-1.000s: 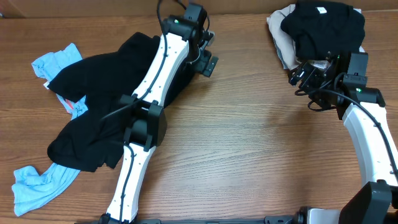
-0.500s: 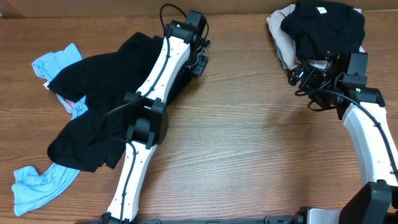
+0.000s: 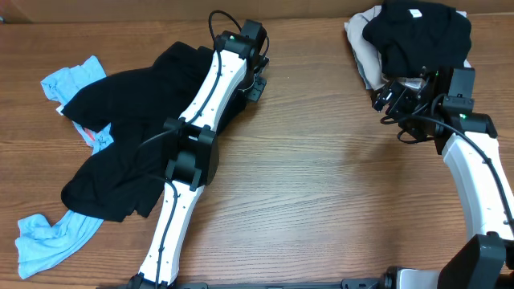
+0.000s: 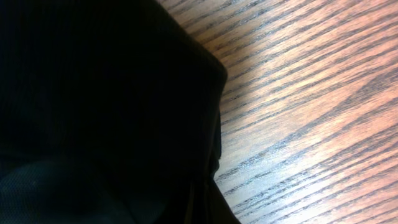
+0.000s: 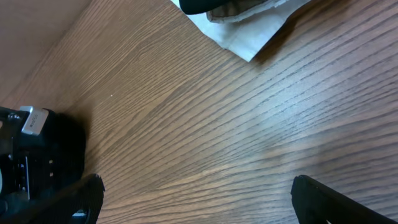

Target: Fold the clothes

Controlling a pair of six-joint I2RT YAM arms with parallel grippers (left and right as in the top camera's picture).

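A black T-shirt (image 3: 128,136) lies crumpled at the left of the table, on top of a light blue one (image 3: 71,78). My left gripper (image 3: 256,83) is down at the black shirt's right edge and shut on the cloth. In the left wrist view the black fabric (image 4: 93,93) fills the left side and hides the fingers. Black (image 3: 422,36) and beige (image 3: 359,42) clothes sit in a pile at the back right. My right gripper (image 3: 390,95) hovers open just in front of that pile. Its fingertips (image 5: 87,193) are spread over bare wood, with the beige cloth corner (image 5: 242,28) ahead.
The light blue shirt also shows at the front left (image 3: 48,237). My left arm (image 3: 189,152) lies across the black shirt. Bare wood tabletop (image 3: 337,185) runs between the two arms.
My left gripper has gone from open to shut and moved down onto the black shirt's edge. The right arm and the pile have not moved.
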